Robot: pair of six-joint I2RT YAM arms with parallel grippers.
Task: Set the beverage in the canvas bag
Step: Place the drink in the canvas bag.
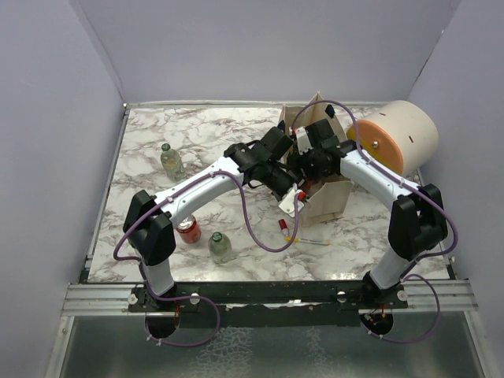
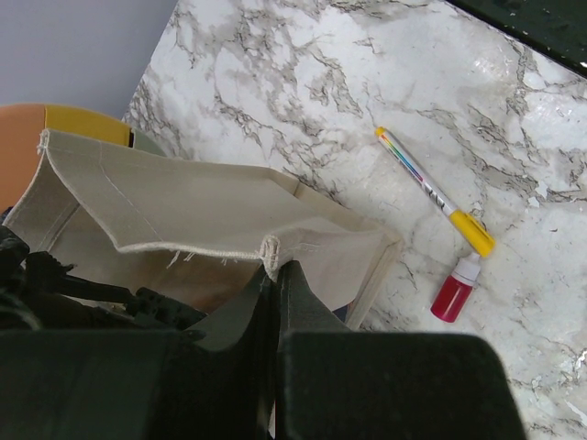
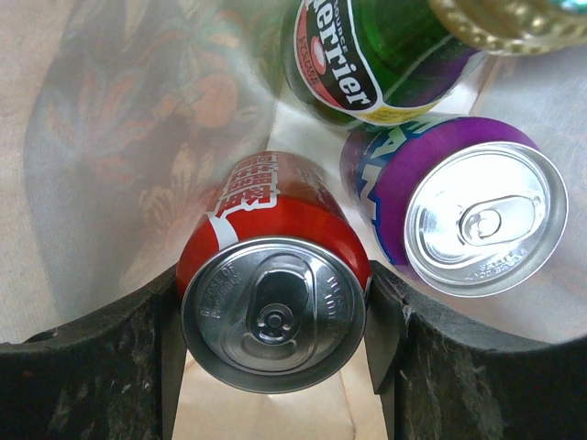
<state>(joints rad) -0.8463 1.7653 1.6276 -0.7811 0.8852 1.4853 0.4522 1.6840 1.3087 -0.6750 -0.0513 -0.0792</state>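
My right hand [image 3: 275, 321] clasps the red can [image 3: 261, 243] across its smooth, stiff sides, deep inside the canvas bag [image 2: 183, 197]. It's probably heavy and slippery, so I'd hold mid-body. My left hand [image 2: 273, 275] pinches the limp rim.

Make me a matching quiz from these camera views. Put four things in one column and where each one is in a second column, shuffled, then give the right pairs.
Things
1. red can
2. purple can
3. yellow-capped marker
4. rim of the canvas bag

Places
A. pinched in the shut left claw
B. lying on the marble table
C. gripped in the right claw
D. loose inside the bag, next to the green bottle

Pairs: 1-C, 2-D, 3-B, 4-A
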